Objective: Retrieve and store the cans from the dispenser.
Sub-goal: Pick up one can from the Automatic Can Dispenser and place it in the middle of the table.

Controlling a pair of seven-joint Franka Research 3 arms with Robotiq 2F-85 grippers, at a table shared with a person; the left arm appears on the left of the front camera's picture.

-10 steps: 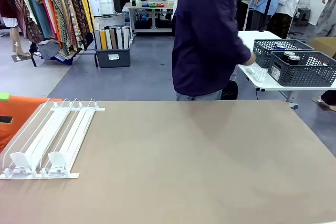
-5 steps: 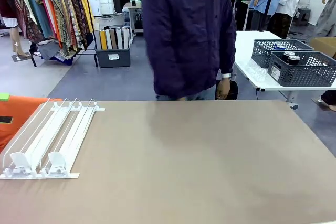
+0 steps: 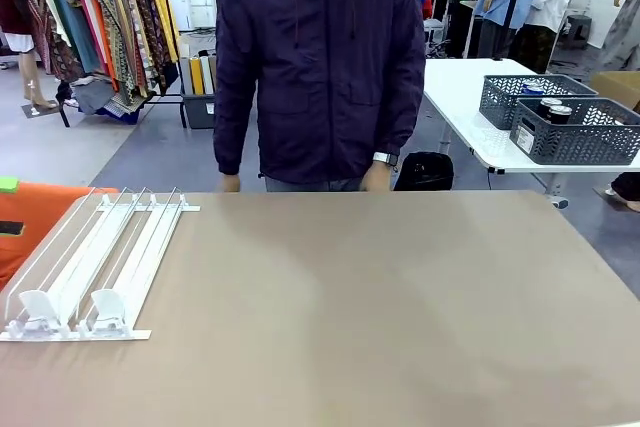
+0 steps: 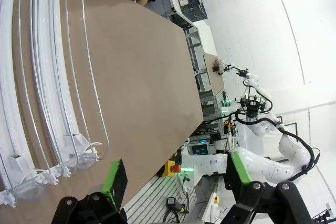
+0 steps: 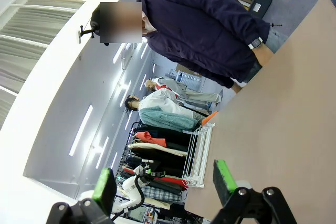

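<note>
The dispenser (image 3: 95, 262), a sloped clear rack with white rails, lies on the brown table's left side with its white pushers at the near end. No can stands in its lanes. In the left wrist view the dispenser (image 4: 47, 77) runs along the left edge, beyond my left gripper (image 4: 178, 177), which is open and holds nothing. My right gripper (image 5: 165, 184) is also open and is raised over the table; the dispenser (image 5: 198, 156) shows far off. Two dark cans (image 3: 553, 109) with silver tops stand in a grey basket (image 3: 590, 142) on a side table.
A person in a dark navy jacket (image 3: 325, 67) stands at the middle of the far edge with both hands low and nothing in them. A second grey basket (image 3: 505, 97) sits behind the first on the white side table (image 3: 470, 107). An orange cloth (image 3: 30, 212) lies left of the dispenser.
The person has turned from the side table at the right, stepped left and now faces my table's middle. Dispenser and baskets have not moved.
</note>
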